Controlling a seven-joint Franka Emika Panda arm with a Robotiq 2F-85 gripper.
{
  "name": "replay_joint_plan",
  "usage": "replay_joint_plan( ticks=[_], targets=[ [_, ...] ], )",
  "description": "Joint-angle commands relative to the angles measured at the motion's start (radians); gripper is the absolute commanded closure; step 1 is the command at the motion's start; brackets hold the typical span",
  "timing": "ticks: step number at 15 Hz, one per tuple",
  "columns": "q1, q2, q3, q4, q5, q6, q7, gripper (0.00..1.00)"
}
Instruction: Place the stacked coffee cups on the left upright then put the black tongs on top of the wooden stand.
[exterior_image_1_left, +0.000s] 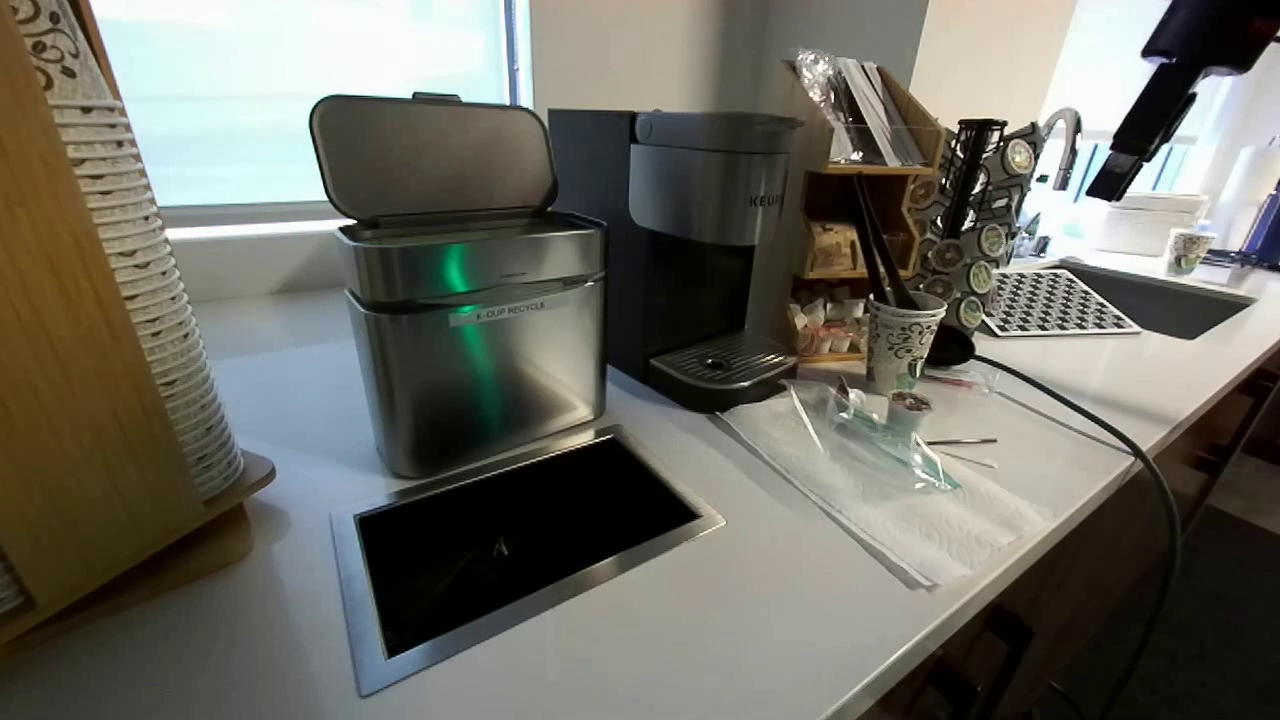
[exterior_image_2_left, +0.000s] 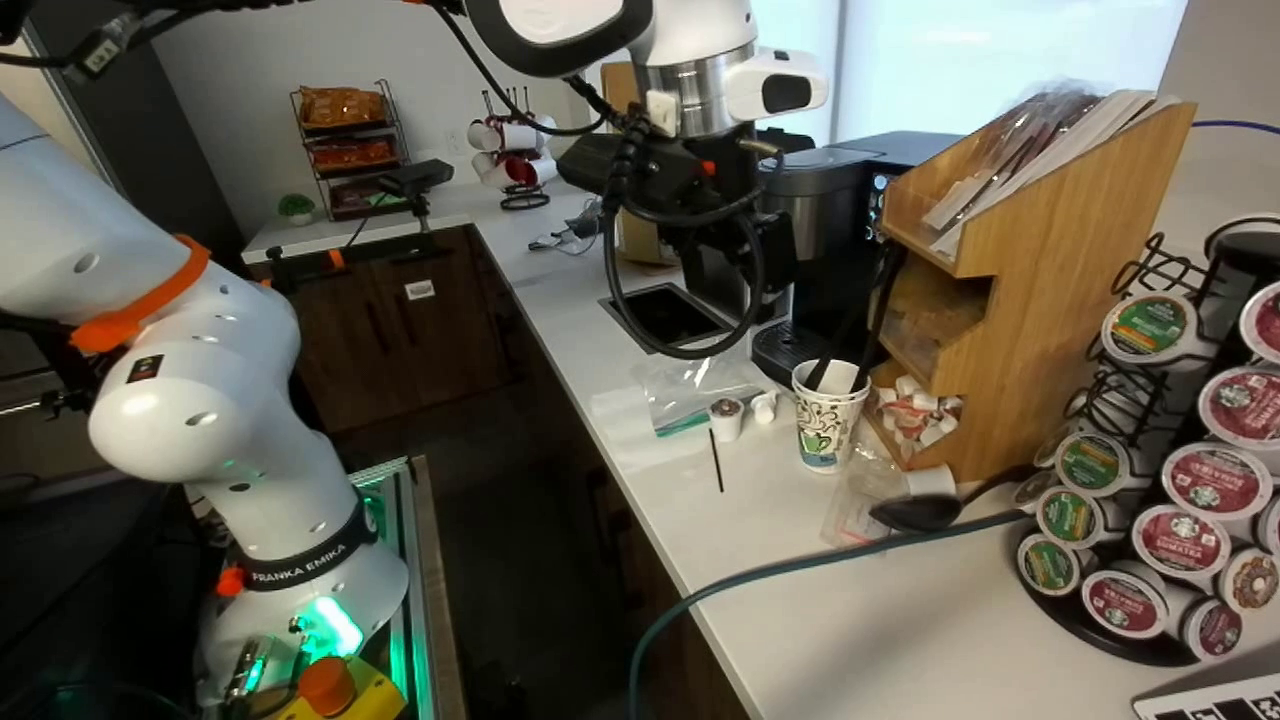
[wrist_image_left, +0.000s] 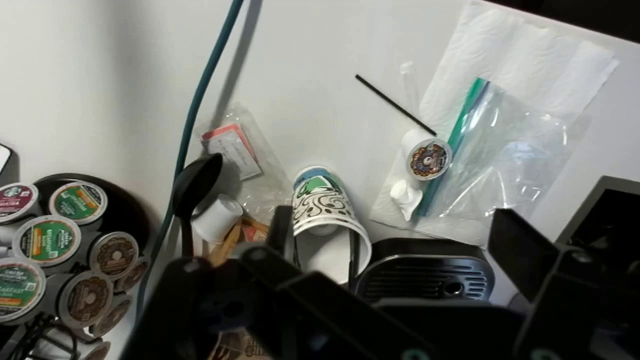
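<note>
The nested patterned coffee cups (exterior_image_1_left: 905, 340) stand upright on the counter in both exterior views, in front of the wooden stand (exterior_image_2_left: 1080, 240). Two rims show on the cups (exterior_image_2_left: 822, 435). The black tongs (exterior_image_1_left: 885, 250) stand inside the cups, joined end up, leaning toward the stand. In the wrist view I look down into the mouth of the cups (wrist_image_left: 320, 200), with a tong arm along the inner wall. My gripper (wrist_image_left: 395, 220) is open and empty, fingers wide apart; the left finger overlaps the cups' left edge in view. Contact cannot be told. Packets fill the stand's top compartment.
A coffee machine (exterior_image_1_left: 710, 190) stands beside the stand. A paper towel (wrist_image_left: 540, 50), plastic bag (wrist_image_left: 520, 150), coffee pod (wrist_image_left: 427, 157) and stirrer (wrist_image_left: 395, 104) lie nearby. A black spoon (exterior_image_2_left: 915, 512), cable (exterior_image_2_left: 800, 575) and pod carousel (exterior_image_2_left: 1180, 540) are on the stand's other side.
</note>
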Motion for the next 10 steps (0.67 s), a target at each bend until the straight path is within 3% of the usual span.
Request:
replay_joint_plan(
  ticks=[1,2,7,10],
  targets=[
    [-0.019,0.018,0.02,0.007,0.001,0.005,-0.006,0.0],
    [-0.019,0.03,0.023,0.01,-0.002,0.01,-0.005,0.0],
    [0.013,0.041,-0.015,-0.102,0.056,0.419,-0.189,0.0],
    [0.064,0.06,-0.057,-0.14,0.168,0.518,-0.315,0.0]
  ],
)
